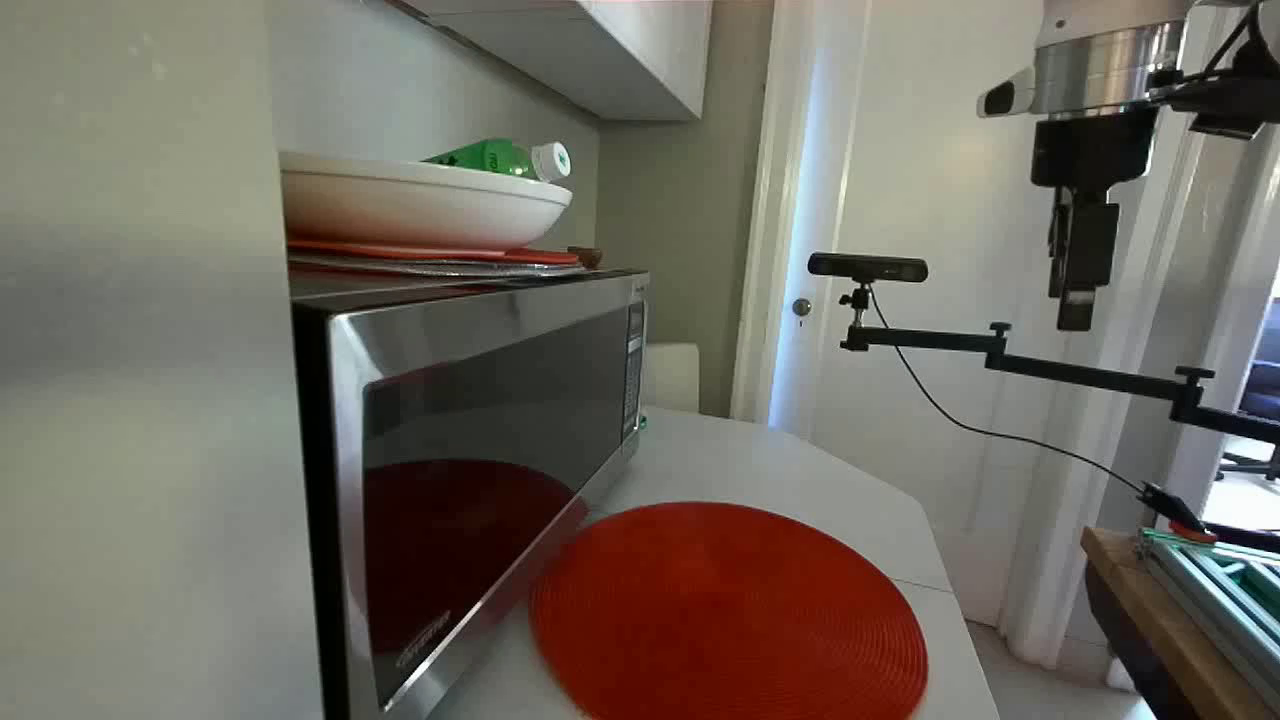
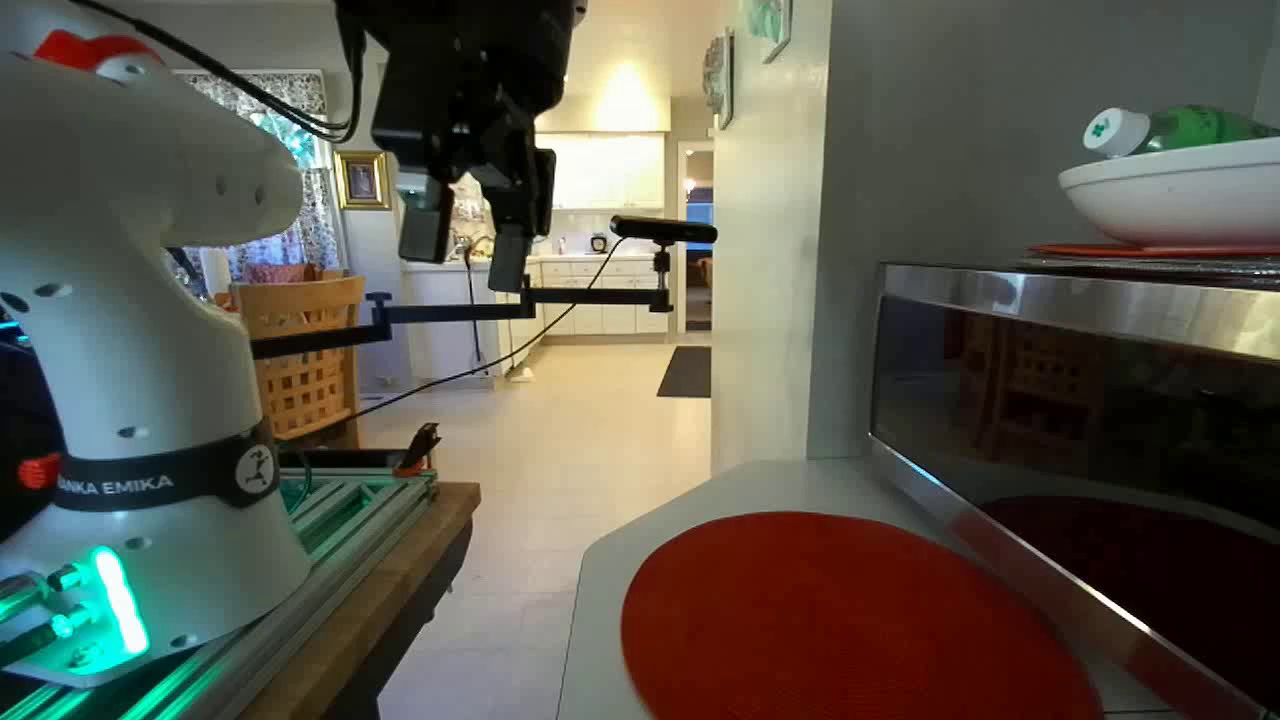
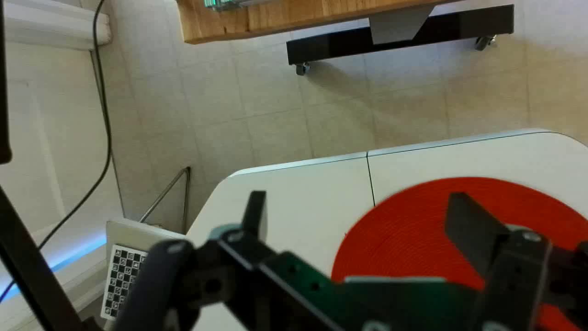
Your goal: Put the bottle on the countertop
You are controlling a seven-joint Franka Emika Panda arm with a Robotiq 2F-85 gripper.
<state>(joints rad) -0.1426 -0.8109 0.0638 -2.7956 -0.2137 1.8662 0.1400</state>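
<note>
White-topped desk (image 1: 790, 480) spans lower middle in exterior view. White-capped green bottle (image 1: 498, 157) lies in shallow white bowl (image 1: 420, 205), upper left. Black pincer (image 3: 357, 202) spread wide, low in wrist view, nothing held. My read: pre-grasp step. Next I'd reach over bowl, close on bottle, lower to desk. One each: bottle, bowl, pincer, steel-fronted microwave (image 1: 495, 400), round red mat (image 1: 730, 610).

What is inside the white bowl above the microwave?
A green bottle, its white cap at the rim. The bowl hides the bottle's underside and anything deeper inside.
</note>
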